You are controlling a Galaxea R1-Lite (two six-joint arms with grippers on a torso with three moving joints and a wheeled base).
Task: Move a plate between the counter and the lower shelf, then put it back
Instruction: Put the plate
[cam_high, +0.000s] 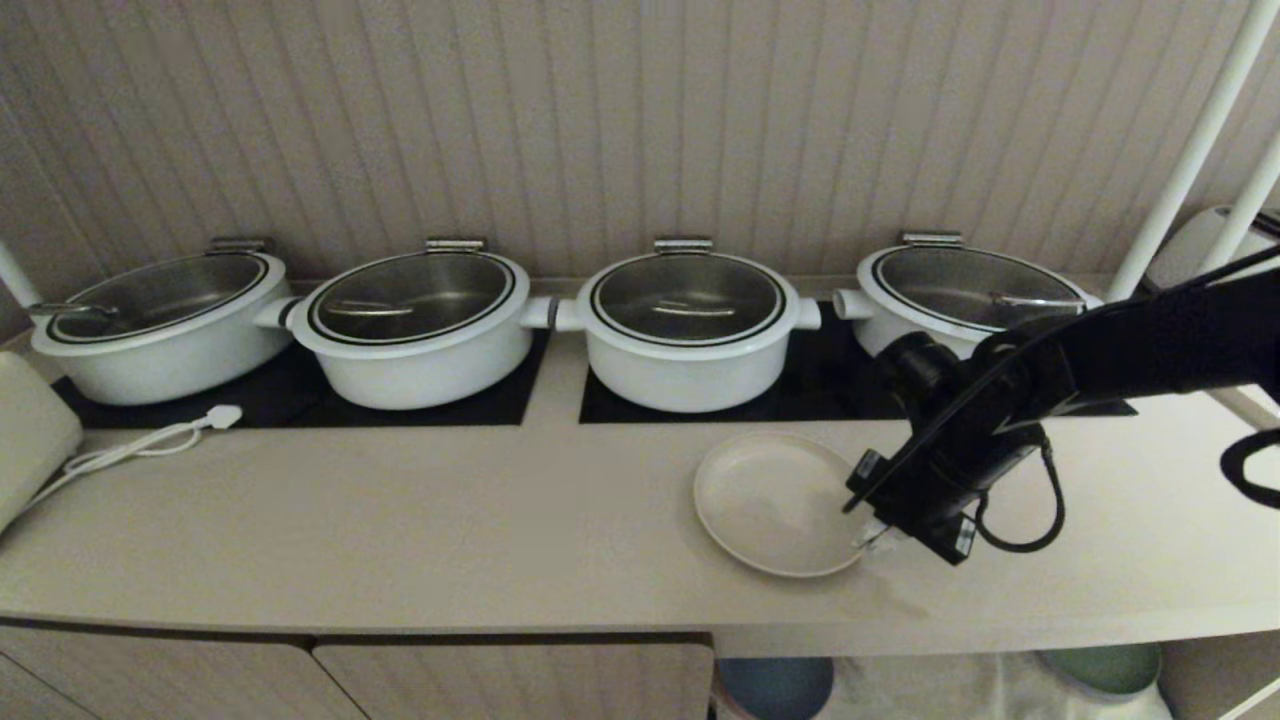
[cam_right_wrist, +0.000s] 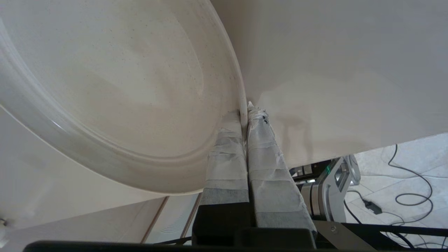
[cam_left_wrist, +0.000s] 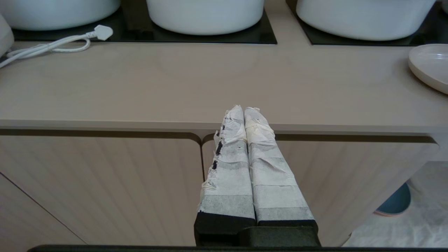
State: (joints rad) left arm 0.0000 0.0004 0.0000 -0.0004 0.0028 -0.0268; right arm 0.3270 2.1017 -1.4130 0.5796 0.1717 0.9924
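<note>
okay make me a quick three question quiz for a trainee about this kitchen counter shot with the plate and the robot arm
1. True or false: the right gripper is shut on the plate's rim.
2. How many lidded white pots stand behind the plate on the counter? A) two B) four C) six
3. Fill in: the left gripper is ___, holding nothing.

Key: 1 true; 2 B; 3 shut.
</note>
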